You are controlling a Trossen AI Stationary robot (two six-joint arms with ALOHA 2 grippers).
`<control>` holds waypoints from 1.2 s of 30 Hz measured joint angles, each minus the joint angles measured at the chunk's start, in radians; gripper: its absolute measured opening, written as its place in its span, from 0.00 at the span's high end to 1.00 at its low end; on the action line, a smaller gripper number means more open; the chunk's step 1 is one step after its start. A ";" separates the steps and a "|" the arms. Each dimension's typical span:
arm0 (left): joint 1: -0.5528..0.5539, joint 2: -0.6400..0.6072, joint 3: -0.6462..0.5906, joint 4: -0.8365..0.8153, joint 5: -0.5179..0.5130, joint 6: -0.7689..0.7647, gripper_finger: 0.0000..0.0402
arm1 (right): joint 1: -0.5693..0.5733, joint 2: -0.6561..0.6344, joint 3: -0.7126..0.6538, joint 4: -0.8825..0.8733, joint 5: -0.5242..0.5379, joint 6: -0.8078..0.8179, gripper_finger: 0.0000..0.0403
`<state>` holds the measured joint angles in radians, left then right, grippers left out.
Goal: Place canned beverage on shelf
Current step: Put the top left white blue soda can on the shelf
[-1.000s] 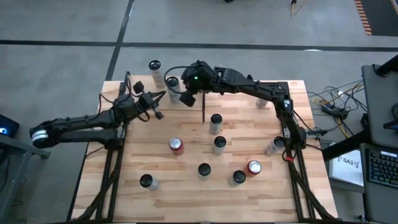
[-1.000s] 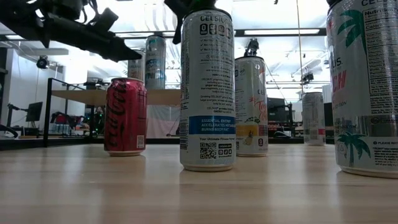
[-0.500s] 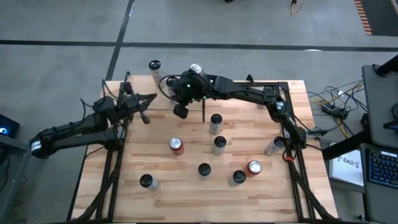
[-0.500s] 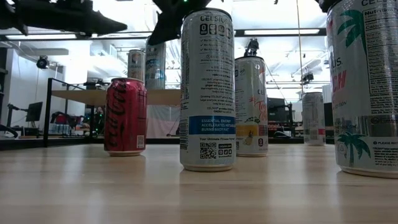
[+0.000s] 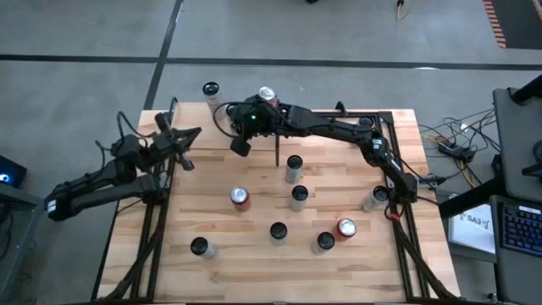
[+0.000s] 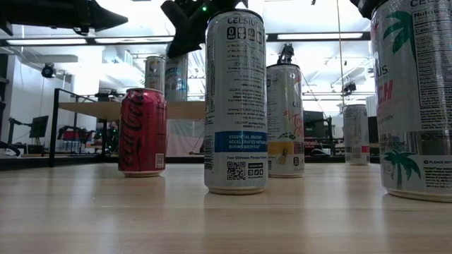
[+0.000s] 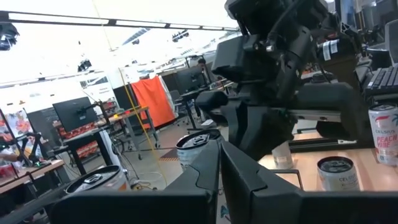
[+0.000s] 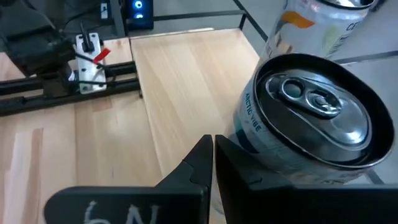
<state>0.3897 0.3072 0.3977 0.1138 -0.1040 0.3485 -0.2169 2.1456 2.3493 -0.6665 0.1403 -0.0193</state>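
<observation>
Small pale wood shelf (image 5: pixel 224 119) on thin black posts at desk's far edge, tall silver can (image 5: pixel 268 95) on top. Right gripper (image 5: pixel 240 146) beside it, fingers closed, empty. Left gripper (image 5: pixel 188 161) near desk's left edge, closed, empty.

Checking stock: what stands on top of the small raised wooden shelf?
Two tall slim cans stand on the pale wooden shelf: one dark-topped, one silver-topped. The right arm's end effector hides part of its surface.
</observation>
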 joint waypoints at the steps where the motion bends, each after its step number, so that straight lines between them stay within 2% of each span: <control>1: 0.000 -0.004 0.000 -0.001 0.000 0.000 1.00 | -0.001 0.000 0.000 0.003 0.001 0.000 0.98; 26: 0.000 -0.019 0.000 -0.011 0.000 0.002 1.00 | -0.062 0.017 0.000 0.021 0.001 -0.071 0.98; 36: 0.000 -0.018 0.000 -0.013 0.000 0.006 1.00 | -0.067 0.017 0.000 -0.053 -0.008 -0.105 0.98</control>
<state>0.3897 0.2890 0.3977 0.1009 -0.1043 0.3546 -0.2836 2.1624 2.3489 -0.7190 0.1318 -0.1238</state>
